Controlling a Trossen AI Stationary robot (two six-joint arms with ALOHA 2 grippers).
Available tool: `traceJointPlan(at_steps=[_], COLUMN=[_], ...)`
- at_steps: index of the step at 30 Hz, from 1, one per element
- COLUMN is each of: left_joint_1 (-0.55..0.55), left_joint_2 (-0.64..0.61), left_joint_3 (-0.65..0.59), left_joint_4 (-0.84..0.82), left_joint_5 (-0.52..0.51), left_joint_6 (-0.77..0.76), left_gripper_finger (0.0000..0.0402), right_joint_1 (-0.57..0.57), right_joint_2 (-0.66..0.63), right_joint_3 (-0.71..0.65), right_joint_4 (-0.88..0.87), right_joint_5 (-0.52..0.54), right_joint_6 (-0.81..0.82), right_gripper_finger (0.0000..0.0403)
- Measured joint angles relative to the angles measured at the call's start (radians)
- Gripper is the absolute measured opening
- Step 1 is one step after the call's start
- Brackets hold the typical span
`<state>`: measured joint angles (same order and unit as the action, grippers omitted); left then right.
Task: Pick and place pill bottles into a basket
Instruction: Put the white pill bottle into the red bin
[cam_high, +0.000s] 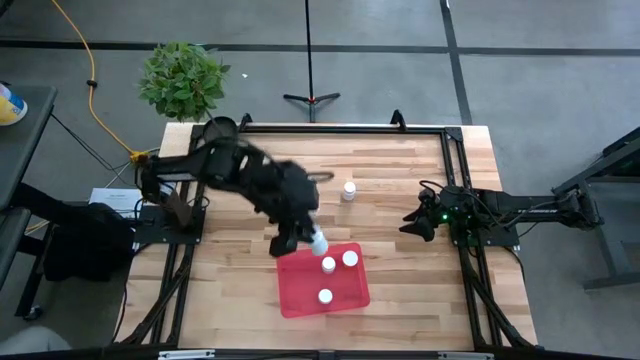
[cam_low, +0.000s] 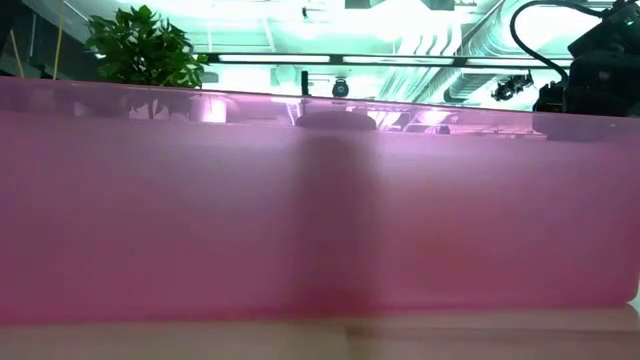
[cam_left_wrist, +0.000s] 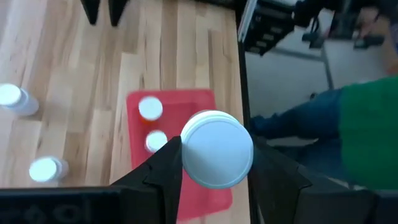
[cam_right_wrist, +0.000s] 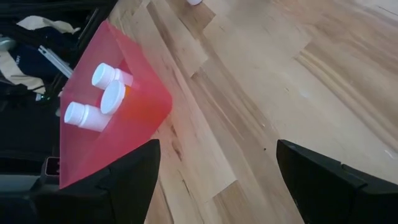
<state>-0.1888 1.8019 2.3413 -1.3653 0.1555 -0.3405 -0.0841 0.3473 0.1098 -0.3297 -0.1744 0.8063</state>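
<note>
We work on a pale wooden table (cam_high: 400, 290) with a potted plant (cam_high: 183, 78) at its 11 o'clock corner. Our left gripper (cam_high: 303, 241), clamped on a white-capped pill bottle (cam_high: 318, 239), hangs at the red basket (cam_high: 300, 297)'s 11 o'clock corner; the basket, holding three bottles, lies toward 6 o'clock. One bottle (cam_high: 348, 190) stands at 12 o'clock. Our right gripper (cam_high: 422, 222) waits at 3 o'clock, fingers apart.

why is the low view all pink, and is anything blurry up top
Low view: the translucent wall of the deep red basket fills the lens, tinting everything pink. High view: the left gripper, holding a white-capped pill bottle at the basket's edge, is motion-blurred; the right gripper looks sharp.
</note>
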Motion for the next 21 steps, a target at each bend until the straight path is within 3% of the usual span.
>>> traceJointPlan(at_steps=[9, 21], left_joint_1=[-0.159, -0.243], left_joint_2=[0.058, 0.288], left_joint_3=[0.001, 0.0], left_joint_4=[-0.101, -0.154], left_joint_5=[-0.187, -0.357], left_joint_6=[-0.042, -0.111], left_gripper_finger=[0.019, 0.019], right_joint_1=[0.0, 0.0], right_joint_2=[0.0, 0.0], right_joint_3=[-0.002, -0.001], right_joint_4=[0.119, 0.29], right_joint_5=[0.001, -0.041], right_joint_6=[0.025, 0.023], right_gripper_finger=[0.0312, 0.0312])
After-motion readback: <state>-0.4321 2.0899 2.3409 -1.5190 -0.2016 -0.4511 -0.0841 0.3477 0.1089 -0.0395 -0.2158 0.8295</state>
